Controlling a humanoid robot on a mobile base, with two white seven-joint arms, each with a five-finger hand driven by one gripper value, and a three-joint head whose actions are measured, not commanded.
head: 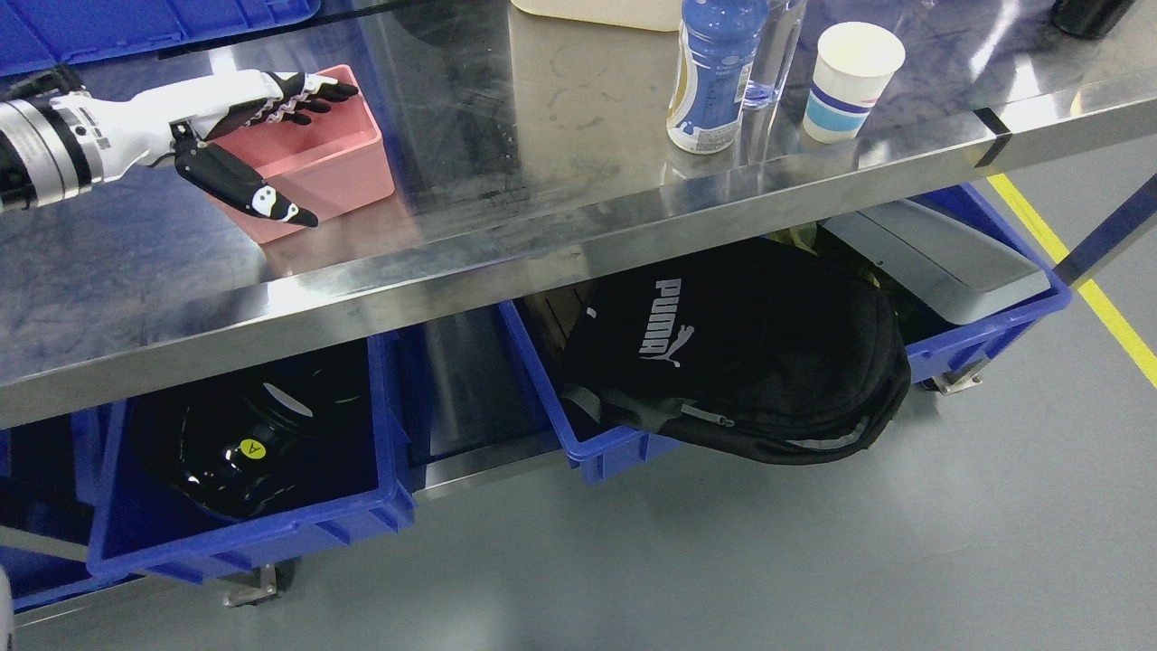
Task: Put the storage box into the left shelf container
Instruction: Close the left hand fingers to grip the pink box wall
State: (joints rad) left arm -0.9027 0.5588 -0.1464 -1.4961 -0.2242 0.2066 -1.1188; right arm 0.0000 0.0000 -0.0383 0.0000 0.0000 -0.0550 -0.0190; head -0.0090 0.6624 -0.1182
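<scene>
At the upper left of the frame, the pink storage box (316, 167) is showing smooth matt plastic. The table top (506, 136) is gleaming as scuffed, reflective steel. Lower centre, the backpack (750, 362) is looking like matt black cloth. The blue bins (244, 533) below are showing glossy plastic; the cup (850, 81) is looking like paper.
</scene>
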